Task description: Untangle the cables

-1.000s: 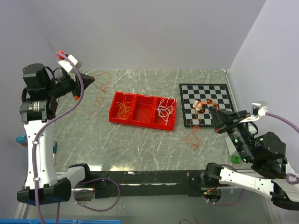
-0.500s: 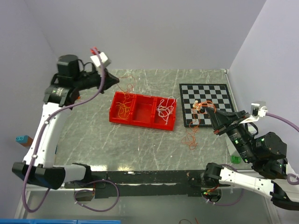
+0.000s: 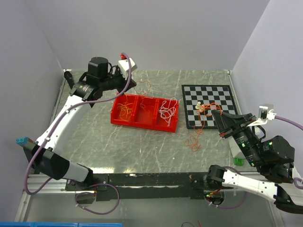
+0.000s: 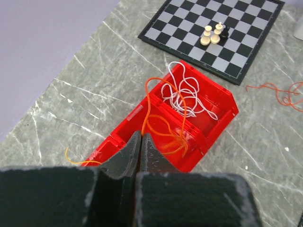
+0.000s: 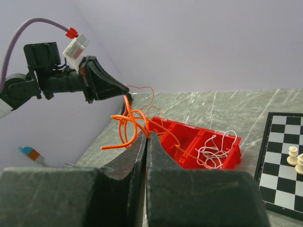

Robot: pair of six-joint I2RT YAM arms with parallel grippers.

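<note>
Orange strand (image 4: pixel 147 106) is pinched in the left claw (image 3: pixel 134 85), jaws closed on it. It dangles above the far rim of the red tray (image 3: pixel 142 125), about 11 o'clock from tray centre. The tray's left compartment holds thin yellow-orange wires (image 3: pixel 125 109); its right compartment holds white wires (image 3: pixel 166 111). At 3 o'clock of the tray is the chessboard (image 3: pixel 210 94), with a few chess pieces (image 3: pixel 201 107) toward its 9 o'clock part. An orange tangle (image 3: pixel 195 140) lies on the grey marble bench (image 3: pixel 94 137), just off the board's 7 o'clock corner. One end rises to the right claw (image 3: pixel 214 112), which is closed and gripping it over the board's near side; the right wrist view shows loops spilling from the shut tips. Can't tell whether both claws share one wire; the top view shows no link.

Step, as I read it: sorting is underway, with one freed orange wire about to go in the tray and more loose tangle to work through. The next move probably needs the left claw to lower over a compartment and let go. The right claw would lift slowly so the loops pay out without snagging the chess pieces.
</note>
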